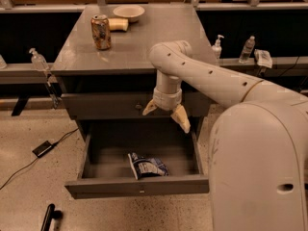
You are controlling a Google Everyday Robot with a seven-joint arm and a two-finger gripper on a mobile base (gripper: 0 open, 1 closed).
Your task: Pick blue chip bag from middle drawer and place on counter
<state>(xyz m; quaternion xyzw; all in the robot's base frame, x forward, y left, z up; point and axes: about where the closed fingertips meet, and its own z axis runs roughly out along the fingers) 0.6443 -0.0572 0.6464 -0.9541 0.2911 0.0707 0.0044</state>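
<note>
Cream two-finger gripper (166, 115) hangs w/ jaws spread wide, holding nothing, over the rear of the wide grey pulled-out middle drawer (137, 187), just in front of the shut drawer front above. Small crinkled dark-blue chip bag w/ white printed panel (147, 167) lies flat on the drawer floor, approx centre, near the front panel. It's below the jaws, nearer the drawer front and a bit left in the view. Bag's long axis runs roughly L-R across the drawer, slightly skewed. My read: next move needs reach down + fwd, fingers straddling the short side. Glossy flat grey counter (159, 37) has bare room front and right. Orange-brown soda can (101, 32) and pale bowl (128, 12) sit back-left.
</note>
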